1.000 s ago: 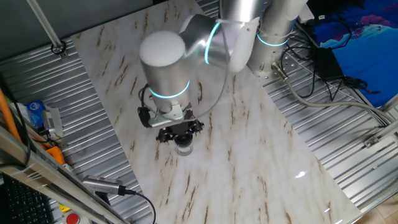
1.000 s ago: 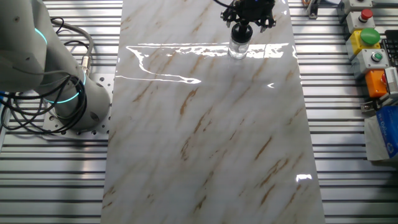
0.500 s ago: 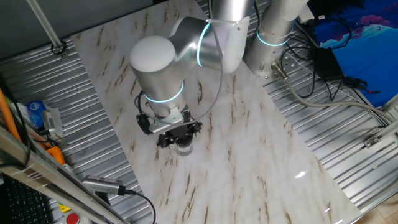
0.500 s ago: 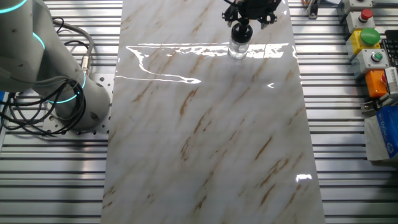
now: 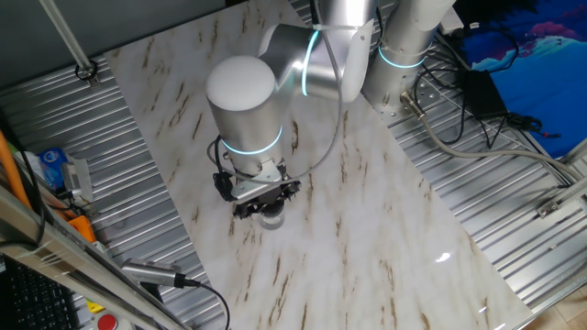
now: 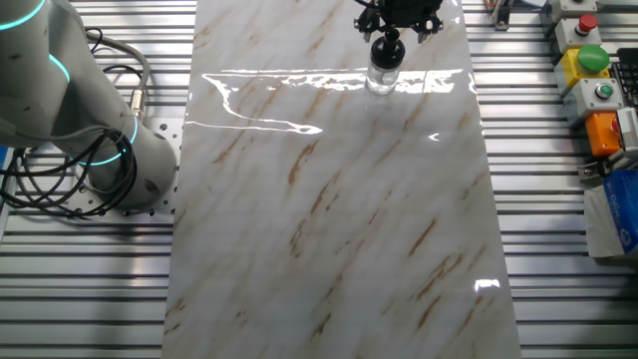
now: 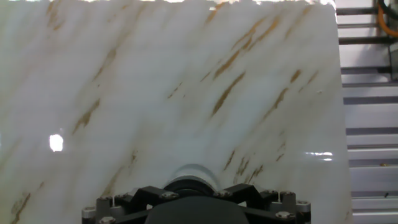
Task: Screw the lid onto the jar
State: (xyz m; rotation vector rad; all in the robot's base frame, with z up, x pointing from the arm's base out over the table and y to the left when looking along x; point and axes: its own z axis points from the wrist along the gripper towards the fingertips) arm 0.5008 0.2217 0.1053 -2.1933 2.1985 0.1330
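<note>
Marble-patterned white tabletop (image 6: 329, 219) with tan veins fills the near ground, bright glare streaks lying across it; ribbed metal decking (image 6: 558, 249) flanks it, with a button box (image 6: 590, 75) at 2 o'clock. Farther off, at 12 o'clock, the small clear jar (image 6: 381, 79) stands upright on the marble, the black lid (image 6: 388, 47) on its mouth. The gripper (image 6: 391, 38) sits open over the lid.

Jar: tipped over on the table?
No. In the other fixed view the jar stands upright on the marble table, with the black lid on top under the gripper.
</note>
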